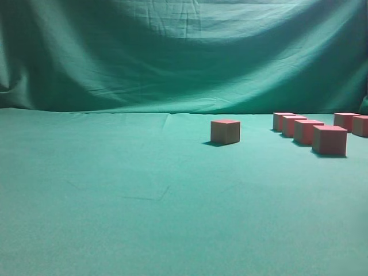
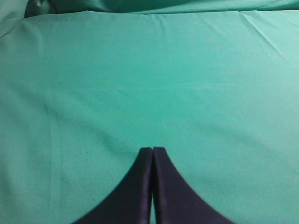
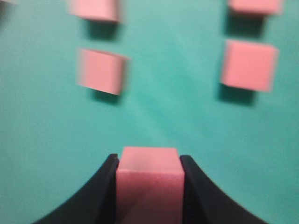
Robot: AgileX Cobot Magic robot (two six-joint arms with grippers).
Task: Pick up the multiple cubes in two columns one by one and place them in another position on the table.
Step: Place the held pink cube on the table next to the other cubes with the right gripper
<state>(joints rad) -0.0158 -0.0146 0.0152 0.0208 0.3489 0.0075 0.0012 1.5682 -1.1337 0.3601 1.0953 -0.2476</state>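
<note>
Cubes still make up most of the two columns, so the job looks early on. In the exterior view one pink cube sits alone on the green cloth, well apart to the left of the rest, and it is probably the first one already moved. To its right a column of four cubes runs back from the nearest one, and two more cubes of a second column show at the frame's right edge.

The right gripper is pinching a cube between its two dark fingers, with other blurred cubes lying on the cloth beyond it. That cube is lifted off the cloth. Neither arm shows in the exterior view.

The left gripper has its fingers pressed together, holding nothing, over bare cloth.

Judging from this, one cube is placed, one is in hand, and the remaining ones still wait.
</note>
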